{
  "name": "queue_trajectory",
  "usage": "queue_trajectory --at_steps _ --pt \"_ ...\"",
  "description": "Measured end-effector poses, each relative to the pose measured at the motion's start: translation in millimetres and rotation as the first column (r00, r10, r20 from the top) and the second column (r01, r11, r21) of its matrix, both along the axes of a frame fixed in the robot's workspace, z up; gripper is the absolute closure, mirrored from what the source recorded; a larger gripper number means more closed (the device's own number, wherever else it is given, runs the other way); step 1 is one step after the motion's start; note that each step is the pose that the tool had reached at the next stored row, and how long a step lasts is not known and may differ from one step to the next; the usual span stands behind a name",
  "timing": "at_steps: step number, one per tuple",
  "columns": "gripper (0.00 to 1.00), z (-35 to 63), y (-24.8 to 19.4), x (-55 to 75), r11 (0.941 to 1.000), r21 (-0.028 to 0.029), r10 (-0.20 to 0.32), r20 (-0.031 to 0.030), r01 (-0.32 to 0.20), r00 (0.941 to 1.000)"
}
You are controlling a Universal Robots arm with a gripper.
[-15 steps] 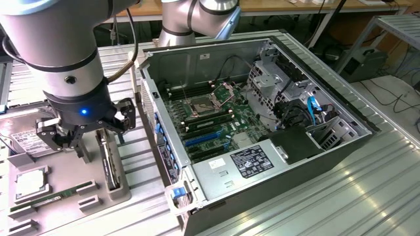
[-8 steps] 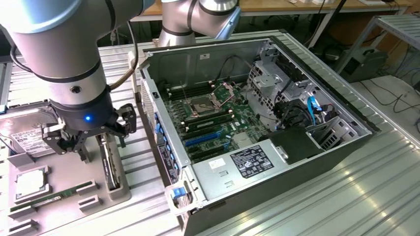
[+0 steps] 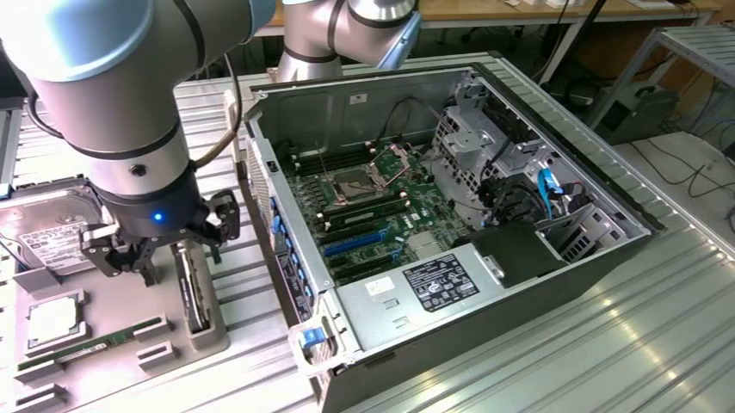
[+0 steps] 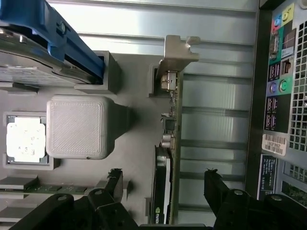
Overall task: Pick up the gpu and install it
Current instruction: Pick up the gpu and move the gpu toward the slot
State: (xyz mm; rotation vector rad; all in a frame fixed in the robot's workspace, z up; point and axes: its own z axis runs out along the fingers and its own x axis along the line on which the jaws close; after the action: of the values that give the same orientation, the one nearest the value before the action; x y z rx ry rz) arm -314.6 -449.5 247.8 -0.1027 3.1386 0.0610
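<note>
This is a robotics lab or workshop bench set up for computer assembly. An industrial robot arm (image 3: 115,103) stands over a ribbed aluminium table (image 3: 597,344) bearing an open desktop computer case (image 3: 397,331) with its motherboard (image 3: 379,215) exposed. Beside the case a grey printed fixture tray (image 3: 109,379) holds loose parts in fitted slots: a hard drive (image 3: 46,237), a CPU (image 3: 52,320), a RAM stick (image 3: 92,346) and the gpu (image 3: 198,297). Behind are a wooden workbench (image 3: 517,10), a metal frame rack (image 3: 701,43) and cables on the floor (image 3: 677,163).

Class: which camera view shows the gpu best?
The wrist view: the gpu stands edge-on in its holder between the open gripper's fingers, bracket visible. The exterior view shows a dark sliver under the gripper.
</note>
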Motion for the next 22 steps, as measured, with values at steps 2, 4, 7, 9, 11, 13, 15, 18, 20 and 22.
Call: queue_trajectory --at_steps 2,4,7,9,11,13,15,18,20,22 --pt "0.22 -2.5 -0.3 0.0 1.0000 0.0000 -0.001 0.0000 0.001 1.0000" --pt "0.22 -4.2 -0.8 0.0 1.0000 0.0000 -0.002 0.0000 0.002 1.0000" --pt "0.22 -7.3 -0.8 0.0 1.0000 0.0000 -0.004 0.0001 0.004 1.0000" --pt "0.22 -9.7 -0.8 0.0 1.0000 0.0000 -0.004 0.0001 0.004 1.0000" --pt "0.22 -12.7 -0.8 0.0 1.0000 0.0000 -0.004 0.0000 0.004 1.0000" --pt "0.22 -17.6 -0.9 0.0 1.0000 -0.0001 -0.004 0.0000 0.004 1.0000" --pt "0.22 -19.9 -0.8 0.0 1.0000 0.0000 -0.004 0.0000 0.004 1.0000" --pt "0.22 -19.9 -0.9 0.0 1.0000 -0.0002 -0.004 -0.0001 0.004 1.0000" --pt "0.22 -19.9 -0.9 0.0 1.0000 -0.0001 -0.004 -0.0001 0.004 1.0000" --pt "0.22 -19.9 -0.8 0.0 1.0000 -0.0001 -0.004 0.0000 0.004 1.0000"
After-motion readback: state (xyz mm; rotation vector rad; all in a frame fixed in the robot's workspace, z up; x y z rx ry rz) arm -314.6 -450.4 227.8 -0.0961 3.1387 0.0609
